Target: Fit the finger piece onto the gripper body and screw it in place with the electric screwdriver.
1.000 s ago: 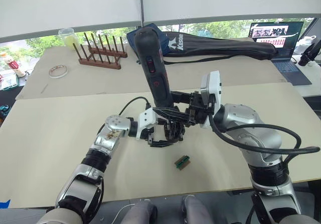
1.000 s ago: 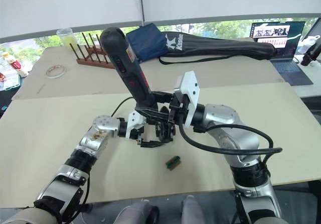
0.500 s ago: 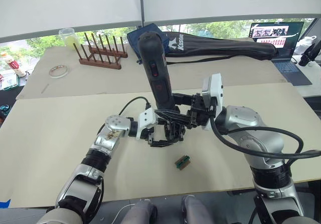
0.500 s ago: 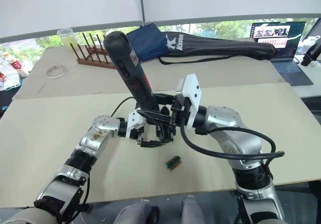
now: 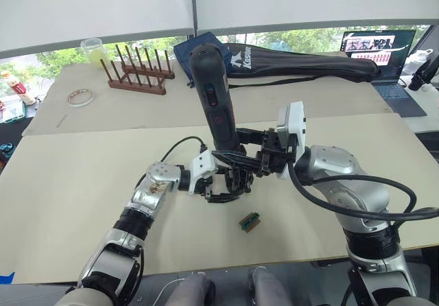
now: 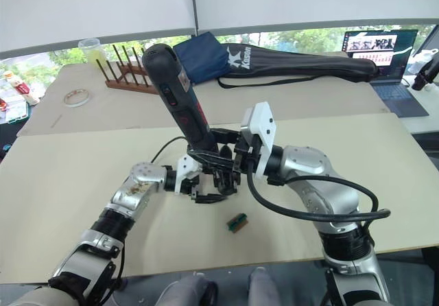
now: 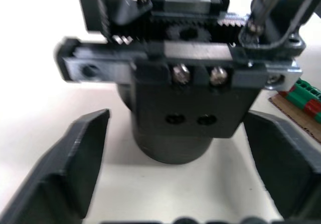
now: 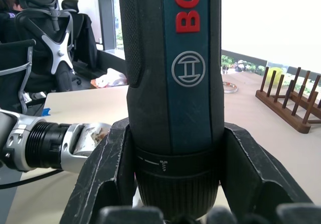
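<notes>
Nearest, my left pincer point(image 7: 175, 153) stands spread either side of the small black blocky gripper body point(image 7: 185, 98) on the table. Beyond, my right pincer point(image 8: 175, 184) clamps the thick black cylindrical electric screwdriver point(image 5: 214, 100), bit down: screwing step, I judge; next, steady downward pressure.

An office or lab workroom, by the look of it: a wide beige surface point(image 5: 62, 182) sits in front of large windows with white roller blinds point(image 5: 96, 4) and greenery outside. An open laptop point(image 5: 384, 55), a long black zipped bag point(image 5: 302, 62), a wooden peg rack point(image 5: 134, 73) and a tape roll point(image 5: 80, 98) lie about. Black office chairs point(image 8: 47, 28) stand beyond.
</notes>
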Controlling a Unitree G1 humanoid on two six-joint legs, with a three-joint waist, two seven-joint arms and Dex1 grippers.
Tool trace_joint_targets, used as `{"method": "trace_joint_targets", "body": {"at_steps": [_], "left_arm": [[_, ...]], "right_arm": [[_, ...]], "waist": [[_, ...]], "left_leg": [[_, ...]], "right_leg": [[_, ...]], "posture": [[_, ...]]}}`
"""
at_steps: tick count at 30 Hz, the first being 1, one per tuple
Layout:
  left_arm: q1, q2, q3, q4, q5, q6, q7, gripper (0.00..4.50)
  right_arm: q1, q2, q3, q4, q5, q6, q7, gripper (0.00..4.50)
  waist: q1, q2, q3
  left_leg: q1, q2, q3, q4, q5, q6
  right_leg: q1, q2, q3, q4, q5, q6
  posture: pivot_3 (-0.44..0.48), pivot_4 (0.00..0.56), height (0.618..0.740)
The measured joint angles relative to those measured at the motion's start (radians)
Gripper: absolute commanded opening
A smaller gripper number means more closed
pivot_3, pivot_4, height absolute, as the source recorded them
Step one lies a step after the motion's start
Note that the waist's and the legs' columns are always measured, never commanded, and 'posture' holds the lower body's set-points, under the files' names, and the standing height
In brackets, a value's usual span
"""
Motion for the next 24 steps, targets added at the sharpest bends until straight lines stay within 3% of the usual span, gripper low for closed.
{"method": "trace_joint_targets", "body": {"at_steps": [1, 2, 16, 24], "left_arm": [[0.0, 0.0, -0.001, 0.0, 0.002, -0.002, 0.001, 2.36], [0.0, 0.0, -0.001, 0.0, 0.004, -0.004, 0.002, 2.32], [-0.035, -0.041, -0.003, 0.085, 0.02, -0.063, 0.001, 2.32], [-0.068, -0.052, -0.009, 0.132, 0.026, -0.069, -0.017, 2.32]], "right_arm": [[0.004, 0.0, -0.001, -0.004, 0.001, 0.0, -0.002, 1.96], [0.008, 0.0, -0.002, -0.008, 0.002, 0.0, -0.004, 1.96], [0.061, -0.012, -0.042, -0.042, 0.011, 0.0, -0.014, 1.96], [0.057, -0.054, -0.077, 0.034, 0.054, -0.029, 0.098, 1.96]], "waist": [[0.001, 0.0, 0.0], [0.001, 0.0, 0.0], [0.025, 0.0, 0.0], [0.03, -0.001, 0.0]], "left_leg": [[0.0, 0.0, 0.0, 0.0, 0.0, 0.0], [0.001, 0.0, 0.0, 0.0, 0.0, 0.0], [0.003, -0.001, 0.0, 0.0, 0.0, 0.0], [0.005, -0.001, 0.0, 0.0, 0.0, 0.001]], "right_leg": [[0.0, 0.0, 0.0, 0.0, 0.0, 0.0], [0.0, 0.0, 0.0, 0.0, 0.0, 0.0], [0.004, -0.001, 0.0, -0.001, 0.0, 0.0], [0.007, -0.001, 0.0, -0.002, 0.0, 0.0]], "posture": [[0.0, 0.15, 0.74], [0.0, 0.15, 0.74], [0.0, 0.15, 0.74], [0.0, 0.15, 0.74]]}}
